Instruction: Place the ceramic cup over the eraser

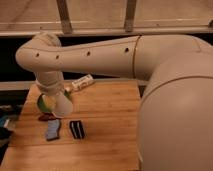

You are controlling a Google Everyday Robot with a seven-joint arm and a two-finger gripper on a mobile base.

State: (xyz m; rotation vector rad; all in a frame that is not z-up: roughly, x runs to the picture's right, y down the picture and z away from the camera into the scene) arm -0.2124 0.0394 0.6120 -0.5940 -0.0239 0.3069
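The eraser point(76, 129), a small black striped block, lies on the wooden table point(107, 125) at front left. The gripper point(55, 99) is at the end of the big white arm, above the table's left side, up and to the left of the eraser. An off-white tapered shape point(64, 106) at the arm's end looks like the ceramic cup, wide end pointing down. It hangs above the table, not over the eraser. How the gripper holds it is hidden.
A green round dish point(44, 104) sits partly hidden behind the arm's end. A blue-grey pad point(52, 129) lies just left of the eraser. A white tube-like object point(82, 82) lies at the table's back edge. The arm's bulky body point(170, 110) fills the right side.
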